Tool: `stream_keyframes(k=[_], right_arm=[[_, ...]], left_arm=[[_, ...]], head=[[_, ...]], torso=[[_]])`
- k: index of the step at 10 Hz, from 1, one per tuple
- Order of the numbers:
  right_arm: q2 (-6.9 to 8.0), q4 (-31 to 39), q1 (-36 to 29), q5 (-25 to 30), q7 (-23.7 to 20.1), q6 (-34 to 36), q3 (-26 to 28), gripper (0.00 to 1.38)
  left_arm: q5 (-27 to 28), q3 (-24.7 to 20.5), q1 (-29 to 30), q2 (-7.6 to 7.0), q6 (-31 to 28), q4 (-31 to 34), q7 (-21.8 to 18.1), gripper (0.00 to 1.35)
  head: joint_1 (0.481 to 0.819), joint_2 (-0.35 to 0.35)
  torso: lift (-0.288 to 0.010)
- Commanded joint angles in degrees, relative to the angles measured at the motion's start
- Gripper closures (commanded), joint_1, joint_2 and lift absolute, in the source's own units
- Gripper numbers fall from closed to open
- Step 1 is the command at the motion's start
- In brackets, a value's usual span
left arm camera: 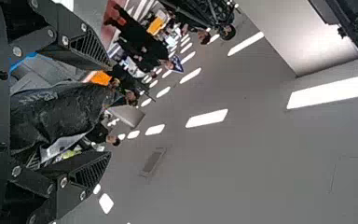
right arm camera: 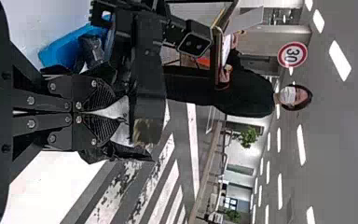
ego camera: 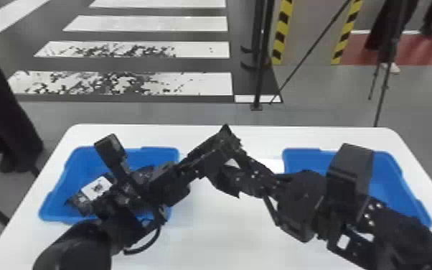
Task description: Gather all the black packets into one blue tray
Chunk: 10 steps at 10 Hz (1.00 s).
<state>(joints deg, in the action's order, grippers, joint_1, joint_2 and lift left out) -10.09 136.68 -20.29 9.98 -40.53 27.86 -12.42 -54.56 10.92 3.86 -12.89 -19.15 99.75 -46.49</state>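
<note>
Creasing loosely between the arms, the crinkled, glossy black plastic packet [left arm camera: 51, 114] is looking light, limp and probably rather slippery, so a hold near one edge is likely leaving the rest flopping about. For the left side, a broad pinch well in from the loose edge is seeming surest, with both pads pressing flat and no wrinkle slipping out. The black left gripper [left arm camera: 110, 110] is keeping its fingers wide apart, clamping nothing, and the packet is lying in the gap between them, well back from the tips. The black right gripper [right arm camera: 114, 111] is holding its fingers pressed together, apparently pinching the packet at their ends, with dark folds showing beside them. Another dark, shiny plastic packet [right arm camera: 92, 50] is resting in a blue plastic tray [right arm camera: 58, 50]
</note>
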Motion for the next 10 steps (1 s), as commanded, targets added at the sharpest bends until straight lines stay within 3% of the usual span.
stream_keyframes(k=[1,2,3,6,8,9,10], right_arm=[[-0.10,-0.1,0.3,0.2,-0.1,0.0,-0.6,1.28],[-0.10,-0.3,0.5,0.1,-0.1,0.0,-0.7,1.28],[-0.10,-0.5,0.6,0.1,-0.2,0.0,-0.7,1.28],[-0.02,-0.9,0.6,-0.6,-0.1,0.0,-0.7,1.25],[0.60,-2.3,-0.4,-2.5,-0.1,0.0,2.2,0.29],[1.21,-2.9,-1.5,-3.9,0.2,0.0,4.9,0.06],[1.92,-3.7,-3.6,-6.1,0.6,-0.9,8.4,0.10]], left_arm=[[-0.4,2.6,-1.5,-0.03,2.8,-2.5,0.1,0.77],[-1.5,4.2,-1.5,-0.12,7.5,-2.9,0.7,1.09],[-1.1,4.3,-1.3,-0.12,9.3,-2.9,1.0,1.19],[1.3,3.9,-1.1,-0.21,16.3,-3.2,1.7,1.20],[3.1,2.1,-0.2,-0.29,17.2,-3.2,1.4,1.20],[4.1,0.0,0.6,-0.38,17.5,-3.2,0.7,1.20],[5.4,-2.5,1.8,-1.09,18.3,-3.2,-0.2,1.20]], head=[[0.695,0.009],[0.695,0.003],[0.695,0.000],[0.695,0.016],[0.695,0.032],[0.695,0.031],[0.695,0.026]], torso=[[-0.110],[-0.110],[-0.110],[-0.110],[-0.110],[-0.110],[-0.110]])
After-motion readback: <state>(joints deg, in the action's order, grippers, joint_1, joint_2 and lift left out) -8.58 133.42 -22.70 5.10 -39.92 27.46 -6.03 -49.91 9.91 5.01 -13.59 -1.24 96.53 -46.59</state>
